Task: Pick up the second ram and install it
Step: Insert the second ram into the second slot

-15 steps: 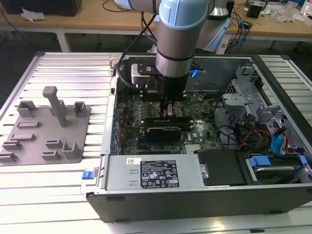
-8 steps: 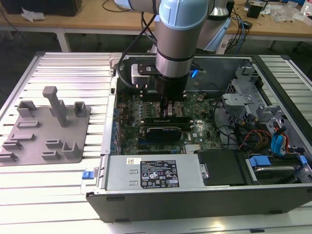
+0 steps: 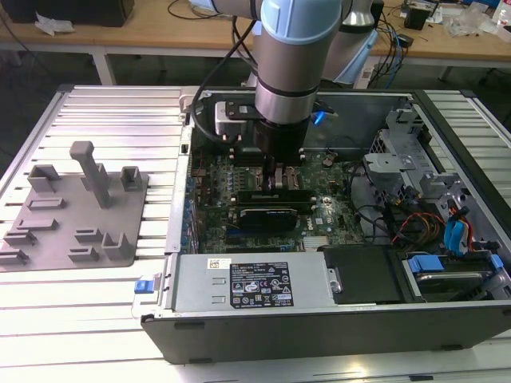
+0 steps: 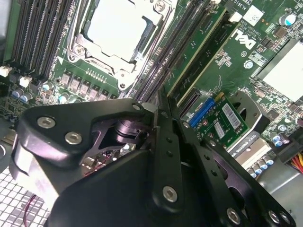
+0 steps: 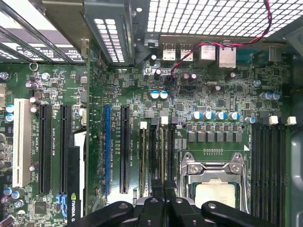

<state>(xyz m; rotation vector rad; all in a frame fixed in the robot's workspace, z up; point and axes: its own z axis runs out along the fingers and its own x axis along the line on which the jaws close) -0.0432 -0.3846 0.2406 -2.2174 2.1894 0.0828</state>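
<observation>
My gripper [image 3: 275, 179] reaches down into the open computer case, over the motherboard's memory slots. In the first wrist view its fingers [image 5: 159, 188] are drawn together on the near end of the second ram [image 5: 163, 151]. That thin green stick stands on edge in a slot beside the silver processor [image 5: 215, 191]. Another green stick [image 5: 142, 156] stands two slots away, and its face [image 4: 196, 54] also shows in the second wrist view. There my gripper [image 4: 158, 101] narrows to a point over the slots, with the processor [image 4: 118, 26] beyond it.
A black expansion card [image 3: 271, 214] stands just in front of the gripper. The power supply [image 3: 247, 279] and the drive bay with cables [image 3: 447, 231] fill the case's front and right. A grey fixture plate [image 3: 72, 215] lies outside the case, on the exterior view's left.
</observation>
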